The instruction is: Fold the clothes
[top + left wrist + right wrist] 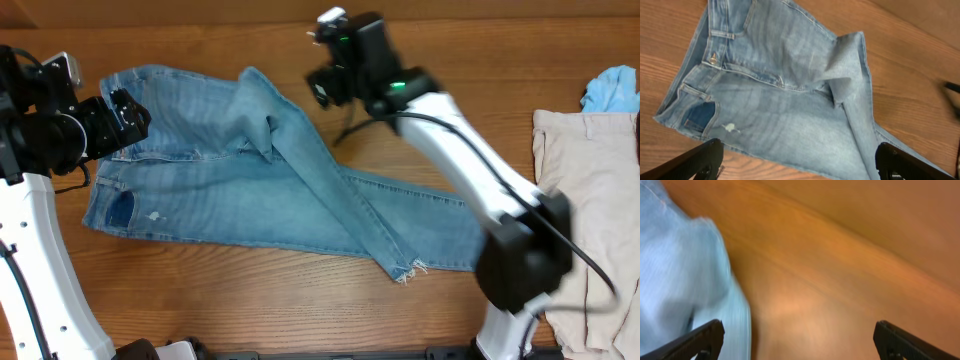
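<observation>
The left pincer [799, 166] and right pincer [799, 341] both stand spread, empty. The jeans [250, 190] lie twisted, one leg folded across; pinching a single layer could skew the fold.

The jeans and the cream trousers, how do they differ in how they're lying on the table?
The jeans are faded light blue denim; the trousers are cream. The jeans sprawl across the left and middle of the table, bunched, with one leg slanting over the other; the trousers lie smoother at the right edge, partly out of view. Both rest on the wooden table.
</observation>
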Robot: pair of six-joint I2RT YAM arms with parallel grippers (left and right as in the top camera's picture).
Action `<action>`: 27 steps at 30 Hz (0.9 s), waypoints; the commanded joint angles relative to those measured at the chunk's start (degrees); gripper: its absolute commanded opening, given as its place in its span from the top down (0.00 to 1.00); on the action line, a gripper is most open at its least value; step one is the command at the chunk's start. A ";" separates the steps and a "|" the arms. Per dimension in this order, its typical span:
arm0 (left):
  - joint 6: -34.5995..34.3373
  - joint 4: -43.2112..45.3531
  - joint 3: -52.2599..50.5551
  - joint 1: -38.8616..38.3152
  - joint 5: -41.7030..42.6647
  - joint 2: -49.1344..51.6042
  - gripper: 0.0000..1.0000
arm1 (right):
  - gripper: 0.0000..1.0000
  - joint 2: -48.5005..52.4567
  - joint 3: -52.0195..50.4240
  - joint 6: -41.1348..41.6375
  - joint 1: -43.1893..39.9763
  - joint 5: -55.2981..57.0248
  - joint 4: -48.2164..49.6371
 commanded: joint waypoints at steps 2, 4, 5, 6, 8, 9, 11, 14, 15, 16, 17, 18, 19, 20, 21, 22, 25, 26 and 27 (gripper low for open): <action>0.02 0.20 0.61 0.00 0.70 0.31 0.00 | 0.11 -10.54 0.55 1.90 -9.05 -1.29 -24.70; 0.02 0.20 0.61 0.00 0.70 0.31 0.00 | 0.18 -10.99 0.48 1.86 -16.02 -5.18 -36.15; 0.02 0.20 0.61 0.00 0.70 0.31 0.00 | 0.21 -10.93 -0.13 1.81 -19.47 -8.24 -38.66; 0.02 0.22 0.61 0.00 0.70 0.31 0.00 | 0.28 -10.93 -1.07 0.46 -23.10 -13.60 -39.74; 0.02 0.20 0.61 0.00 0.70 0.31 0.00 | 0.33 -10.93 -2.84 -1.33 -26.58 -20.83 -40.00; 0.00 0.20 0.61 0.00 0.70 0.31 0.00 | 0.34 -10.93 -4.17 -1.97 -27.89 -23.82 -40.37; 0.02 0.20 0.61 0.00 0.70 0.31 0.00 | 0.38 -10.91 -9.57 -2.89 -28.35 -26.64 -40.35; 0.02 0.20 0.61 0.00 0.70 0.31 0.00 | 0.46 -10.91 -18.82 -2.86 -25.44 -28.02 -38.01; 0.02 0.20 0.61 0.00 0.70 0.31 0.00 | 0.49 -10.91 -23.10 -2.75 -23.93 -28.06 -36.30; 0.02 0.20 0.61 0.00 0.70 0.31 0.00 | 0.50 -10.91 -26.82 -1.99 -22.73 -28.09 -34.29; 0.02 0.20 0.61 0.00 0.70 0.31 0.00 | 0.50 -10.91 -28.96 -0.85 -22.12 -28.09 -32.52; 0.02 0.20 0.61 0.00 0.70 0.31 0.00 | 0.51 -10.91 -31.45 0.31 -21.42 -28.26 -30.27; 0.02 0.20 0.61 0.00 0.70 0.31 0.00 | 0.53 -10.91 -34.86 1.27 -20.06 -29.31 -27.02; 0.02 0.20 0.61 0.00 0.70 0.31 0.00 | 0.53 -10.91 -37.38 1.27 -18.80 -30.45 -24.44; 0.02 0.20 0.61 0.00 0.70 0.31 0.00 | 0.53 -10.91 -39.15 1.60 -17.64 -30.64 -22.08; 0.02 0.20 0.61 0.00 0.70 0.31 0.00 | 0.53 -10.91 -40.17 1.77 -16.74 -30.67 -20.50; 0.02 0.20 0.61 0.00 0.70 0.31 0.00 | 0.57 -10.91 -41.86 2.12 -13.64 -30.62 -17.57; 0.02 0.20 0.61 0.00 0.70 0.31 0.00 | 0.59 -10.91 -41.99 2.14 -12.50 -30.62 -16.87; 0.02 0.20 0.61 0.00 0.70 0.31 0.00 | 0.59 -10.91 -42.07 2.12 -11.30 -30.60 -15.85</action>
